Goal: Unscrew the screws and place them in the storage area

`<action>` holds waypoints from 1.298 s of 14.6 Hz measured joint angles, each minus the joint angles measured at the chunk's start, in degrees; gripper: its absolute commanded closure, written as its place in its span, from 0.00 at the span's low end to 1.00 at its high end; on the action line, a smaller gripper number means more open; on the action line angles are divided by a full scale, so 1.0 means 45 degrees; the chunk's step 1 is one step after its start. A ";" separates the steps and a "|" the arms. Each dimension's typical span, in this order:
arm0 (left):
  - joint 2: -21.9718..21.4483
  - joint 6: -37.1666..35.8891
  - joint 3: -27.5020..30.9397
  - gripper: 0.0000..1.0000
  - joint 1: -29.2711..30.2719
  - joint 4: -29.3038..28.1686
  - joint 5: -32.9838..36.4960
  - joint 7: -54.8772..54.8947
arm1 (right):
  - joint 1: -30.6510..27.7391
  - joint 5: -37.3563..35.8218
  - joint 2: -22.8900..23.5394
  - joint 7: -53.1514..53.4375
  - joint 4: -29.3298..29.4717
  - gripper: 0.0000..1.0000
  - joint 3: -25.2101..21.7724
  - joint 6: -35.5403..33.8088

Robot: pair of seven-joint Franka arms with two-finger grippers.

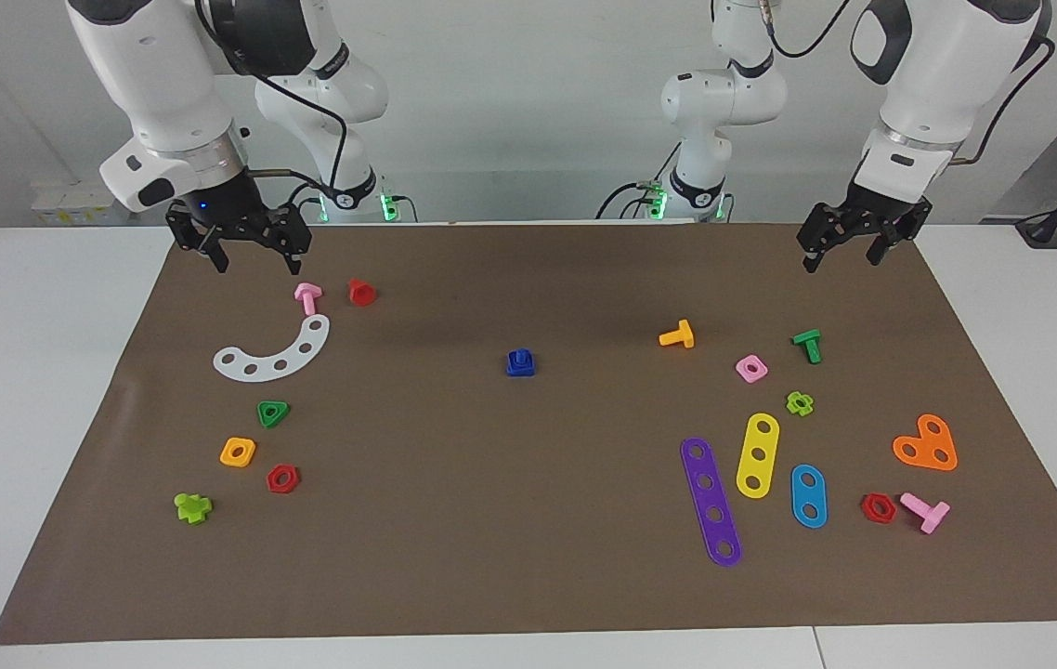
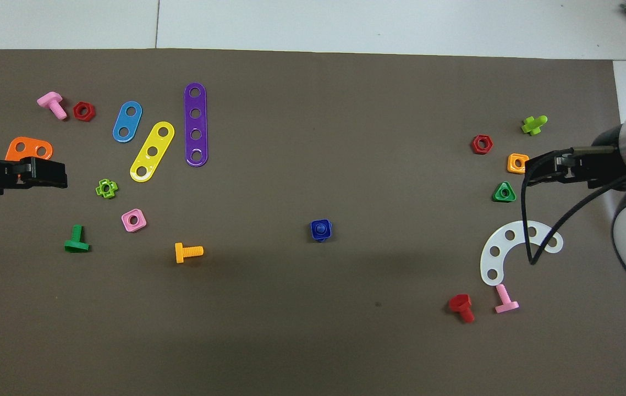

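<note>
The blue bolt (image 1: 520, 361) sits at the middle of the brown mat (image 1: 528, 557) on the counter, threaded through a blue square nut (image 2: 321, 235), with its stem pointing up. It stands well apart from both arms.

The right gripper (image 1: 255, 264) hangs raised above the mat, at the right arm's end, over the spot by an orange square nut and a green triangular nut. Its fingers point down and are spread wide, holding nothing. A white curved strip (image 1: 274, 354) with holes lies just farther from the robots than a pink bolt.

The left gripper (image 1: 844, 258) hangs raised above the mat at the left arm's end, over the area by a green bolt (image 1: 808, 345). Its fingers also point down, set apart and empty.

An orange bolt (image 1: 678, 335) lies on its side between the blue bolt and the green one. No writing can be read on the arms or on the pieces.
</note>
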 measured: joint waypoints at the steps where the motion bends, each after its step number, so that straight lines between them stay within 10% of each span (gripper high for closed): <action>1: 0.0000 0.0000 0.0000 0.00 0.0000 0.0000 0.0000 0.0004 | 0.0000 0.0000 0.0000 0.0000 0.0000 0.00 0.0000 0.0000; 19: -0.0347 -0.0001 -0.0317 0.05 -0.0847 -0.0894 -0.0013 0.0104 | 0.0000 0.0000 0.0000 0.0000 0.0000 0.00 0.0000 0.0000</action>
